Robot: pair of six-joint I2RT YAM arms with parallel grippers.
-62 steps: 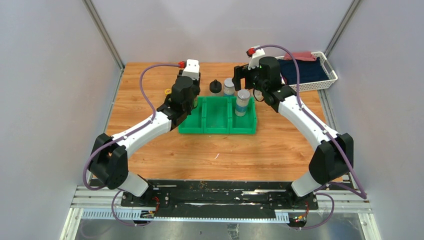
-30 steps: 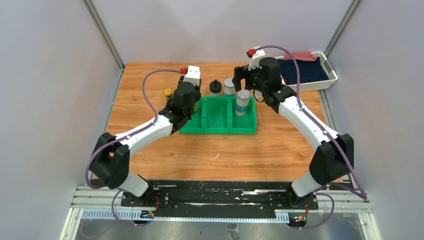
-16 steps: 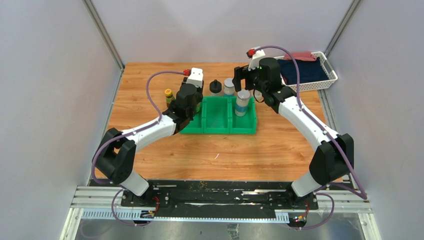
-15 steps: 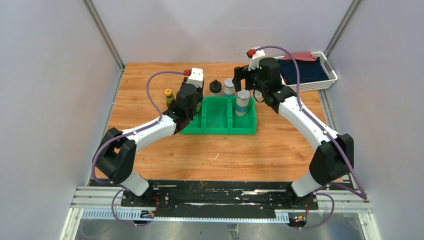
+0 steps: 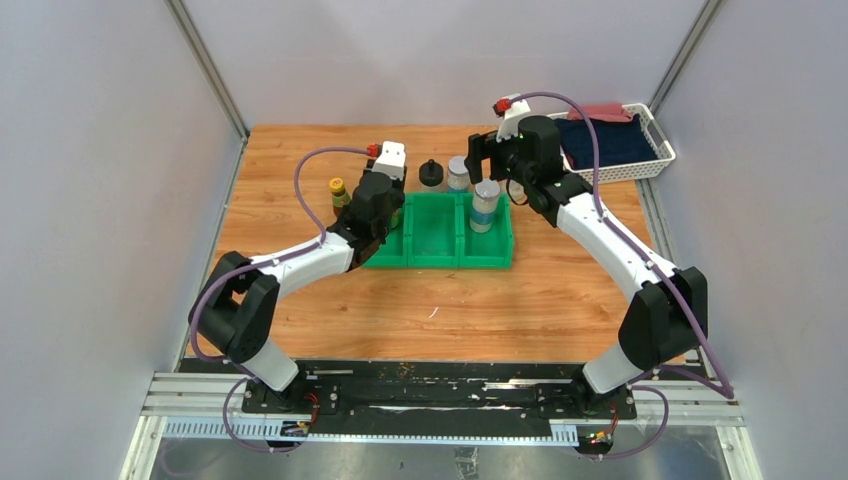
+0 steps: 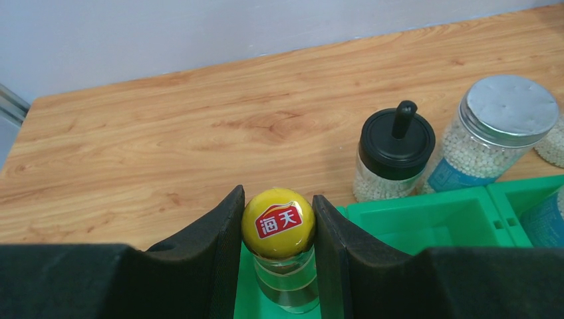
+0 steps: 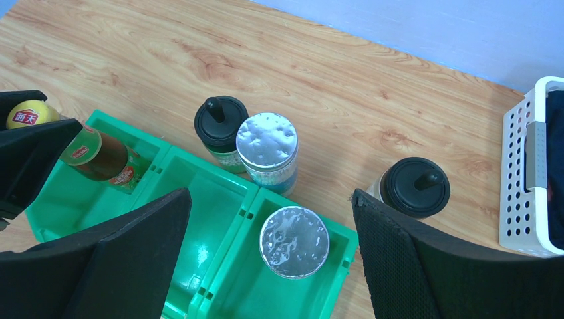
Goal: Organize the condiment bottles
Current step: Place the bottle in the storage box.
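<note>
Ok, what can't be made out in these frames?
1. Base of the held bottle: in the left wrist view it is hidden by the fingers and the bottom edge, so whether it touches the bin floor is unclear.
2. The right black-lid jar: mostly hidden behind the right arm in the top view.
3. The loose yellow-cap bottle: too small in the top view to read.

Wood-grain table (image 7: 166, 53), green bin (image 7: 219, 222), yellow-capped brown bottle (image 7: 100, 154).

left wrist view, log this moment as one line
left tool: shut on yellow-cap bottle, tilted over left compartment of green bin | right tool: open, empty | silver-lidded shaker: in right compartment
</note>
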